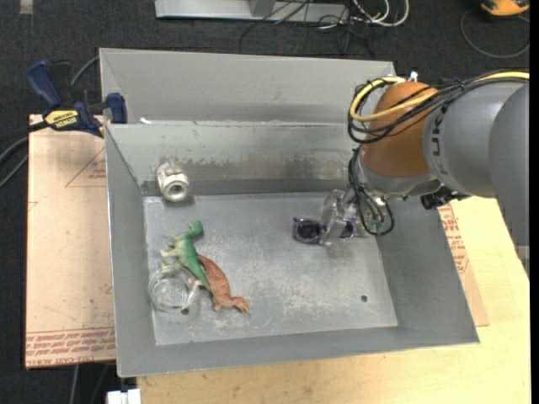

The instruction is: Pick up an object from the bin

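you have the grey bin (253, 343) mostly bare on its right half, and the arm (472, 141) reaches into it from the right, so there is room to work. steer clear of the loose group at lower left, where a green toy dinosaur (190, 249), a brown toy dinosaur (221, 286) and a clear cup (171, 295) lie touching, and of the silvery cylinder (173, 182) by the back wall. the claw (339, 224) sits low at centre right. you cannot tell whether it is spread or pressed together, so check before you commit. the likely target, a small dark purple object (306, 230), lies just beside the claw on the view's left, not visibly inside it. you would do best to centre over it, come straight down and close gently, as so small a piece may skid on the metal.
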Action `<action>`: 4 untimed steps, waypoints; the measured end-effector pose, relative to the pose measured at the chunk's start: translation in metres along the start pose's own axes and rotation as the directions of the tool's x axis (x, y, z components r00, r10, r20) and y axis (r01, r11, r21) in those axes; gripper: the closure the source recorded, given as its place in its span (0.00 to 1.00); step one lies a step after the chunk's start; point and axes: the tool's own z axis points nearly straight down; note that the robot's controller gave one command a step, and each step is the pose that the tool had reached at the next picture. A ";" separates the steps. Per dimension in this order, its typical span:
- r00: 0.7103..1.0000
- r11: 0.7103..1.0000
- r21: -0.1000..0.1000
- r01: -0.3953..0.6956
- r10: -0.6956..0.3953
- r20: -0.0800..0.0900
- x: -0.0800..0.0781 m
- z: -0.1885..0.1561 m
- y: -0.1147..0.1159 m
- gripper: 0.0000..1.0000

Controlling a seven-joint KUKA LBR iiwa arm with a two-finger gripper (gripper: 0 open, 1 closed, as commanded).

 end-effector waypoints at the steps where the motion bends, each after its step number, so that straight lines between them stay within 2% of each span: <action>1: 1.000 1.000 0.000 0.000 0.000 0.000 0.000 0.000 0.000 1.00; 2: 1.000 1.000 -0.001 0.017 -0.017 0.005 -0.010 0.000 -0.001 1.00; 3: 1.000 1.000 -0.001 0.003 -0.003 0.001 -0.004 0.000 -0.010 1.00; 4: 1.000 1.000 -0.003 0.007 -0.007 0.008 -0.027 0.000 -0.007 1.00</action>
